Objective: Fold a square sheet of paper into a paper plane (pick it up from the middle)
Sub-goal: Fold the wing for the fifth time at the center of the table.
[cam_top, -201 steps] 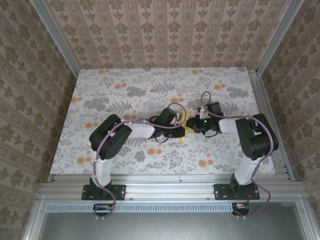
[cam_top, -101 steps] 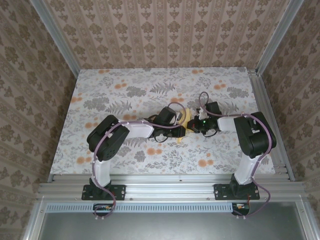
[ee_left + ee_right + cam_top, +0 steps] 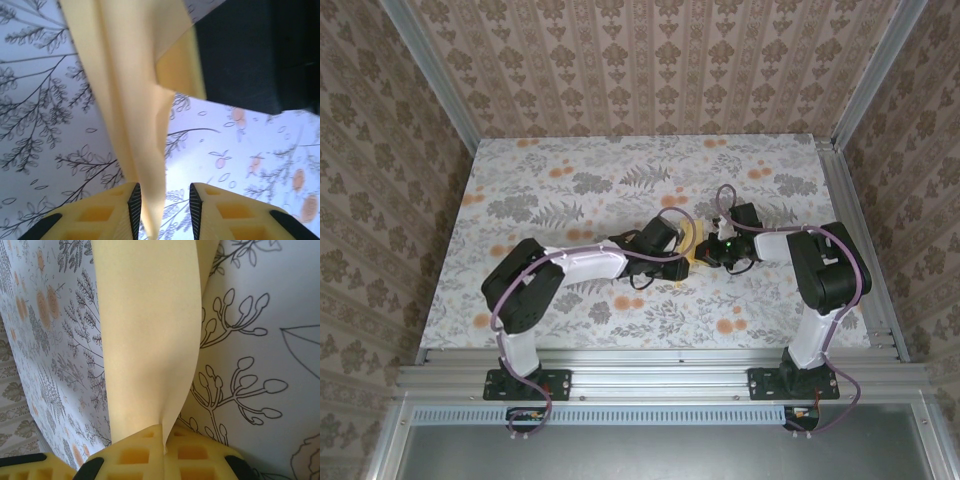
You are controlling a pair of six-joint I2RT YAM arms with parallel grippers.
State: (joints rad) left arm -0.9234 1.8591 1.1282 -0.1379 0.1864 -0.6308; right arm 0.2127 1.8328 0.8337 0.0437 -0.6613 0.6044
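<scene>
Pale-yellow sheet of paper (image 3: 147, 340), folded lengthwise, over middle of floral table (image 3: 560, 190), stretched between our two grippers. Right gripper (image 3: 163, 434): we see fingers pressed together, clamped on one end of sheet. Left gripper (image 3: 163, 197): fingers (image 3: 134, 202) apart, folded edge hanging in gap, close against one finger, not squeezed. Dark arm body just beyond sheet in left wrist view.

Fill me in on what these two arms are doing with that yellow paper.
Both arms meet over the middle of the flower-printed table with a partly folded pale-yellow sheet of paper between them. The right gripper has its fingers shut on one edge of it. The left gripper has its fingers apart, the paper running through the gap unpinched. No finished plane yet.
</scene>
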